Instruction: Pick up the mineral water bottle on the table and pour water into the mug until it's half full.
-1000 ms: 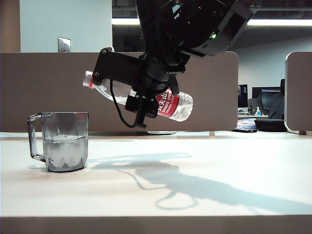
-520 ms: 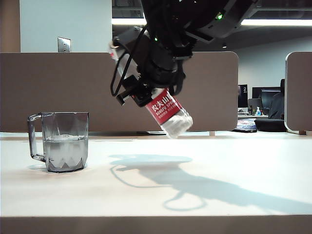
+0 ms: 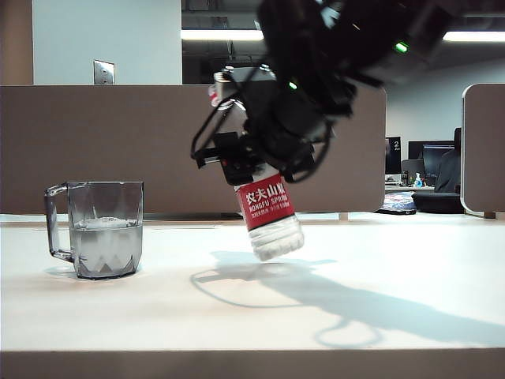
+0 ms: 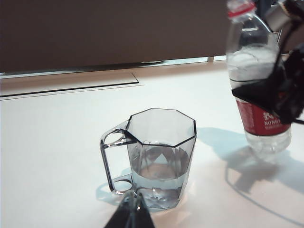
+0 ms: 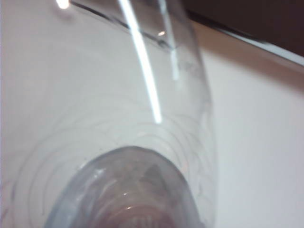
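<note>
The smoky faceted mug [image 3: 105, 229] [image 4: 159, 152] stands on the table [image 3: 237, 316] at the left, its handle turned away from the bottle, with water [image 3: 106, 246] filling roughly its lower half. Off to its right, my right gripper [image 3: 248, 158] is shut on the mineral water bottle [image 3: 266, 207] [image 4: 259, 71]. The bottle hangs nearly upright, neck leaning slightly toward the mug, base just above the tabletop. In the right wrist view the clear bottle [image 5: 118, 118] fills the picture and hides the fingers. My left gripper [image 4: 134, 209] is shut and empty, close to the mug's handle side.
A brown partition [image 3: 95, 142] runs along the table's back edge, and another panel [image 3: 483, 150] stands at the far right. The tan front edge [image 3: 252, 363] is near the camera. A seam [image 4: 71, 86] crosses the tabletop behind the mug.
The bottle has swung from lying sideways with its mouth toward the mug to nearly upright. It has also moved right and lower, away from the mug. The mug has not moved.
</note>
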